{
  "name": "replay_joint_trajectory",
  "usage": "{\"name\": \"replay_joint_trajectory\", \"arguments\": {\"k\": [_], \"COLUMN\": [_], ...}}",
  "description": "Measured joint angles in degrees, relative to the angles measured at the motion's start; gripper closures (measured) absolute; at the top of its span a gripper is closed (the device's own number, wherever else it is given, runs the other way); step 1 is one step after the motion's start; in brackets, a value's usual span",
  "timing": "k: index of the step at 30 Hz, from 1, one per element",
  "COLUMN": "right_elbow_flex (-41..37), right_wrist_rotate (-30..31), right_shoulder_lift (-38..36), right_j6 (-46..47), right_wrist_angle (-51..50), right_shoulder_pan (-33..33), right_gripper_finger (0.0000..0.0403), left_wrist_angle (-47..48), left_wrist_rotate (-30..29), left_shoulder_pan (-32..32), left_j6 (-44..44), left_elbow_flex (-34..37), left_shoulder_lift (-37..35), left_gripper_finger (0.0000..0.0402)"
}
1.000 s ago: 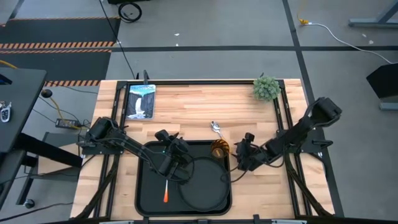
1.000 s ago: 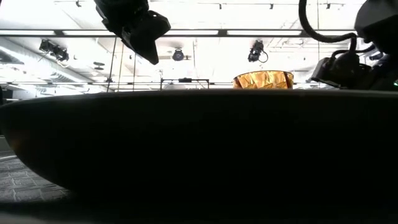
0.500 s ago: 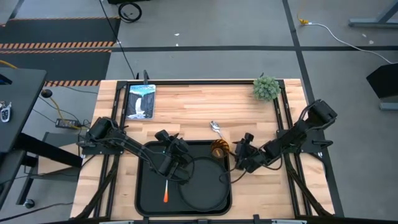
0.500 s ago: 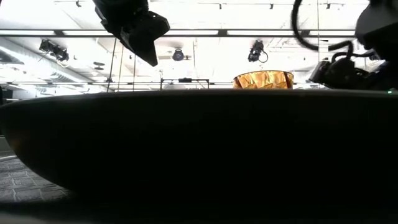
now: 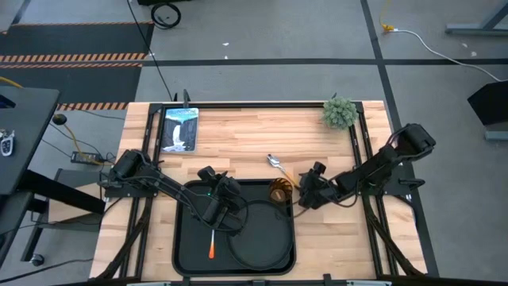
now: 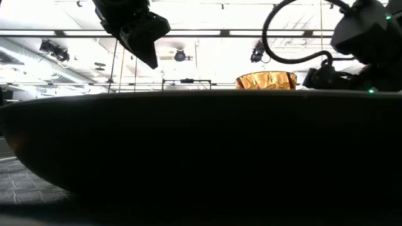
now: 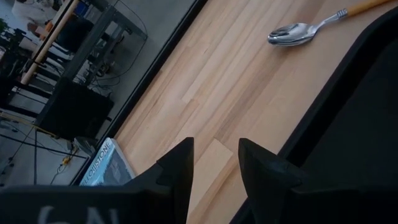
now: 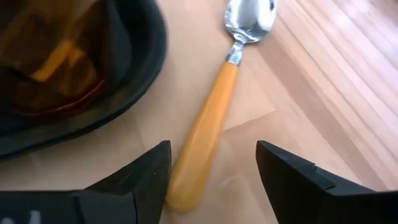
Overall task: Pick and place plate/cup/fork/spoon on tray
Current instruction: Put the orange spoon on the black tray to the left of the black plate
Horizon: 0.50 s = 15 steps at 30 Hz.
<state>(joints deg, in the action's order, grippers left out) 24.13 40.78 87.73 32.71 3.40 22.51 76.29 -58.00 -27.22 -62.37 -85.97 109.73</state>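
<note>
The spoon (image 5: 276, 164) lay on the bare wooden table (image 5: 254, 131), just off the tray's (image 5: 186, 246) far right corner, bowl toward eleven o'clock and handle toward five. The right wrist view showed what the overhead one could not: its yellow-orange handle (image 8: 202, 140) ran between the right gripper's (image 8: 211, 171) two dark fingers, which stood apart on either side of it without touching, the handle's end just beside one finger (image 8: 134, 180). That view also caught the amber cup (image 8: 53, 59) inside the tray's rim, right beside the spoon.

From above, the right gripper (image 5: 305, 193) sat at three o'clock from the cup (image 5: 279, 191), which stood in the tray's far right corner. The round plate (image 5: 258, 234) lay in the tray's near right part, and the fork (image 5: 213, 242) lay on the tray at nine o'clock from the plate.

The left gripper (image 5: 216, 208) hung over the tray's far left area. Its wrist view showed its fingers (image 7: 177, 168) slightly parted, holding nothing, with the spoon's bowl (image 7: 292, 34) beyond.

The level view showed mostly a dark rim, with the cup's top (image 6: 266, 81) above it.

A small plant (image 5: 340, 112) stood at the table's far right, a book (image 5: 179, 129) at far left.
</note>
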Motion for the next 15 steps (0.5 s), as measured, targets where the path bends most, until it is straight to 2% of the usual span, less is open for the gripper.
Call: {"name": "replay_joint_trajectory", "arguments": {"k": [3,8,15], "right_elbow_flex": [-1.24,-4.53,-6.44], "right_wrist_rotate": [-1.90,-8.91,-8.76], "right_shoulder_lift": [-1.87,-3.77,-3.53], "right_j6": [-1.69,-2.65,-2.14], "right_wrist_angle": [1.89,7.60,10.09], "right_shoulder_pan": [-1.74,-4.86,-5.67], "right_gripper_finger": [0.0169,0.0176,0.0186], "left_wrist_angle": [-0.02,0.02,0.02], "left_wrist_rotate": [0.07,0.24,0.24], "left_shoulder_pan": [0.00,0.00,0.00], "left_j6": [0.00,0.04,0.07], "left_elbow_flex": [0.00,0.00,0.00], "left_shoulder_lift": [0.00,0.00,0.00], "left_gripper_finger": [0.0267,0.0267,0.0267]}}
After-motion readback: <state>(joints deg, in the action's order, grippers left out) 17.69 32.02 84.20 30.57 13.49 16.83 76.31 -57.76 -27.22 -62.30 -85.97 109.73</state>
